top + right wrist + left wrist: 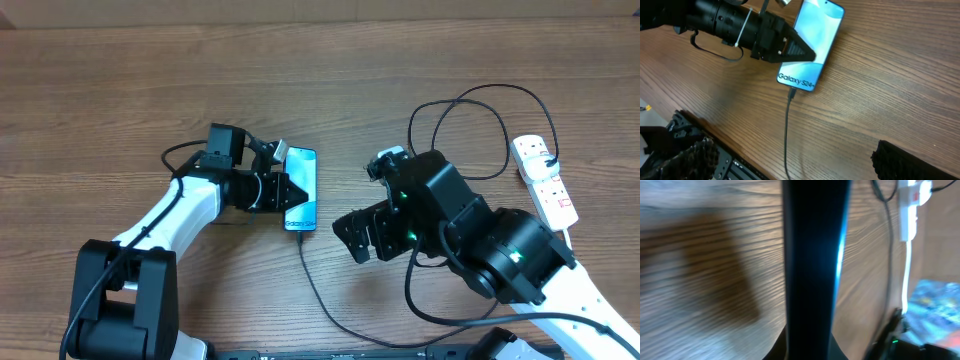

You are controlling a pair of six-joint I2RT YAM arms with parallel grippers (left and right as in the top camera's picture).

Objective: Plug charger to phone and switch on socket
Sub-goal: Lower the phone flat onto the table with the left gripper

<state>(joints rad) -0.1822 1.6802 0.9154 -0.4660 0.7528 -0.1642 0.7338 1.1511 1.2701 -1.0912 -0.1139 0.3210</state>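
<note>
Phone is held above the table, approx mid-table, a bit left of ctr. Its long axis runs near edge to far edge, leaning slightly. Top end points to far edge. The btm end, with "Galaxy S24+" on the screen, points to near edge. Screen is lit, pale blue to white. L gripper comes in from the table's left side, square to the phone's left long edge, and is clamped on that edge. One black wedge finger lies across the screen face approx mid-length. Its partner is hidden, presumably under the phone. L wrist view shows the phone edge-on as a dark bar straight up the middle, blue glow on its right. Charger: plug tip sits in the port at the phone's btm end. The thin black cable trails from there toward near edge, then curves off to the right. Loose loops lie toward the far-right corner, next to the socket. Socket is against the right edge, long axis slanting from far edge toward the near-right corner, white cord leaving it. Switch state is too small to tell. R gripper hovers right of the phone's btm end, toward near edge, apart from phone and cable. Its fingers are spread wide w/ nothing between them.
</note>
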